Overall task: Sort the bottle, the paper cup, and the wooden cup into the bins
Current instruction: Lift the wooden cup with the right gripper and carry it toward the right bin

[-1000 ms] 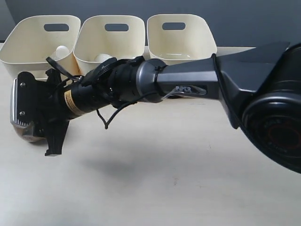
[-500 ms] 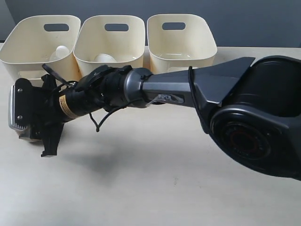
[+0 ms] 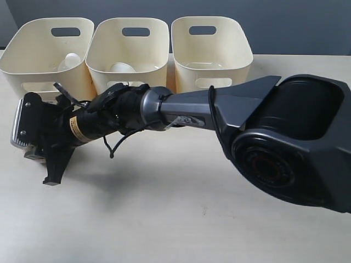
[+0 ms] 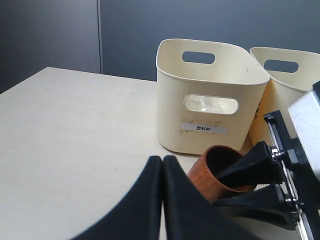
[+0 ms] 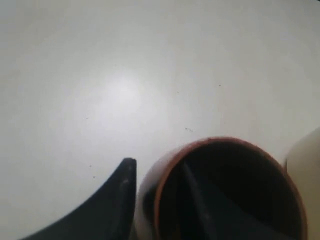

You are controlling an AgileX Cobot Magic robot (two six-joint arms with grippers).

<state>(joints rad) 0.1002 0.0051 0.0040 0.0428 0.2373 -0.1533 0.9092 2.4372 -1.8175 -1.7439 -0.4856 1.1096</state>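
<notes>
Right end effector (image 3: 34, 143) is reaching far across to the left edge of the exterior frame, low over the worktop (image 3: 181, 219). It is closing on the wooden cup's wall: in the right wrist view one finger (image 5: 112, 200) is lying outside the rim and the other is running down the dark inside. A rim pinch suits a squat, rounded body that offers little to close around from outside.

In the exterior view the wooden cup is almost wholly hidden behind the end effector at lower left. In the left wrist view it is showing at lower centre, tilted, just in front of the left bin (image 3: 49, 46). Whether it is resting on the worktop or hanging just clear, cannot tell.

Left end effector (image 4: 162, 172) is sitting at the bottom centre of its own view, fingers pressed together, carrying nothing, parked well back from the cup. Probably it is keeping out of the way while the right arm is working its side.

Three bins are standing in a row along the top of the exterior frame. The left bin is holding a white rounded shape, likely the bottle (image 3: 71, 59). The middle bin (image 3: 129, 44) is holding the paper cup (image 3: 122, 67). The right bin (image 3: 211, 44) is looking empty, so my judgement is that the wooden cup belongs there: a long carry rightward, lifted high enough to clear the rims.
</notes>
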